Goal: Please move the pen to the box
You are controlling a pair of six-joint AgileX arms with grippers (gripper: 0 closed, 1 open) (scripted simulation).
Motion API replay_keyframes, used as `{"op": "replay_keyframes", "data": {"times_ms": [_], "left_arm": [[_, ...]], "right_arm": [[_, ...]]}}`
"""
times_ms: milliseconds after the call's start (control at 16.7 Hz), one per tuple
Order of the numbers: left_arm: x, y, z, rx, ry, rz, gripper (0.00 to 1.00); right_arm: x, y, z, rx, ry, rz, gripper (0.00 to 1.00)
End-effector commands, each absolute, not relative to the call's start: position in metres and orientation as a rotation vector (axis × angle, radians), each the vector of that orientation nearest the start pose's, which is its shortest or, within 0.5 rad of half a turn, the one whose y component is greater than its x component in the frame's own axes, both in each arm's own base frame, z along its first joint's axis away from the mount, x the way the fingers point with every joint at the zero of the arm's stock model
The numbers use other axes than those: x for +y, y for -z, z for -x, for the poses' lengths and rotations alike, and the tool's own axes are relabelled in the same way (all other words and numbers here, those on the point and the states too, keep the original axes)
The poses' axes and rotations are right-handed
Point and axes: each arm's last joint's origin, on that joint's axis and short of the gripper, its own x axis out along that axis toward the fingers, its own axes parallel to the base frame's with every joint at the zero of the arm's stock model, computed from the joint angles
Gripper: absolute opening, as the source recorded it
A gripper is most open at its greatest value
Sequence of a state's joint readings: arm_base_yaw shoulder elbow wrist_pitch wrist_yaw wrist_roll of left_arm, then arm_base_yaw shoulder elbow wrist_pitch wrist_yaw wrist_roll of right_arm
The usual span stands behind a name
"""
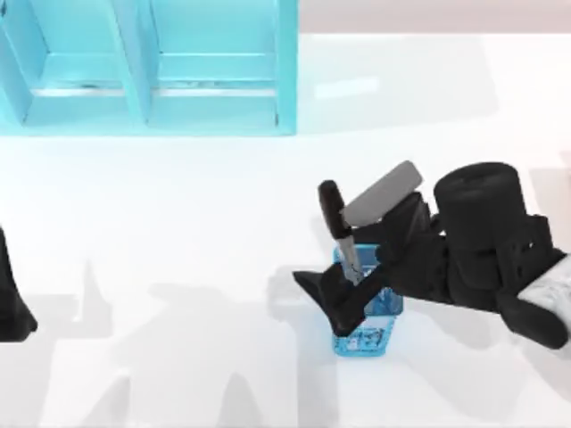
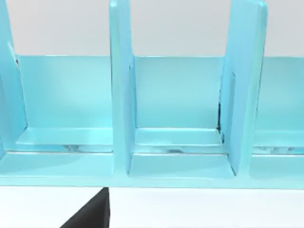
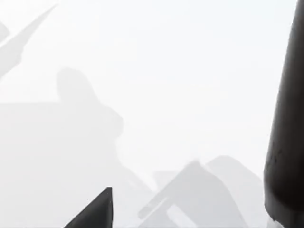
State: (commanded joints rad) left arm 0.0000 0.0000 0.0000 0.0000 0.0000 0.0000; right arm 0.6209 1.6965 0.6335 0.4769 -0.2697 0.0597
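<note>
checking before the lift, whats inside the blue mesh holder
The pen stands in the mesh holder, black cap up. The right gripper sits over the holder, covering the rest of its inside.

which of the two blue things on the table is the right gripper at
The small blue mesh holder near the table's front right, with the black-capped pen standing in it; the right gripper is there. The big light-blue compartment box sits far back left.

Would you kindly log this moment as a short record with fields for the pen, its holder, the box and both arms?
pen: black cap up, standing tilted in the holder
holder: blue mesh cup, right of table centre
box: light blue, compartmented, far left of the table
right gripper: at the holder, around the pen's barrel
left arm: parked at the left edge
</note>
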Motion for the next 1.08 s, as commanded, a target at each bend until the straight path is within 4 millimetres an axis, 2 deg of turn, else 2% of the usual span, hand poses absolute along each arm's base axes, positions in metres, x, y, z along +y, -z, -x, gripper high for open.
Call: {"op": "replay_keyframes", "data": {"times_ms": [240, 480, 660, 840, 960, 1080], "left_arm": [[-0.001, -0.16, -0.106, 0.0, 0.0, 0.0, 1.0], [-0.001, -0.16, -0.106, 0.0, 0.0, 0.0, 1.0], [-0.001, -0.16, -0.106, 0.0, 0.0, 0.0, 1.0], [-0.001, -0.16, -0.106, 0.0, 0.0, 0.0, 1.0], [-0.001, -0.16, -0.106, 0.0, 0.0, 0.0, 1.0], [-0.001, -0.16, -0.106, 0.0, 0.0, 0.0, 1.0]], "right_arm": [[0.162, -0.146, -0.264, 0.648, -0.853, 0.072, 0.0], [0.118, -0.188, -0.273, 0.674, -0.854, 0.073, 0.0], [0.083, -0.225, -0.266, 0.669, -0.86, 0.065, 0.0], [0.056, -0.253, -0.252, 0.642, -0.861, 0.059, 0.0], [0.046, -0.265, -0.244, 0.621, -0.859, 0.06, 0.0], [0.043, -0.268, -0.242, 0.615, -0.857, 0.06, 0.0]]}}
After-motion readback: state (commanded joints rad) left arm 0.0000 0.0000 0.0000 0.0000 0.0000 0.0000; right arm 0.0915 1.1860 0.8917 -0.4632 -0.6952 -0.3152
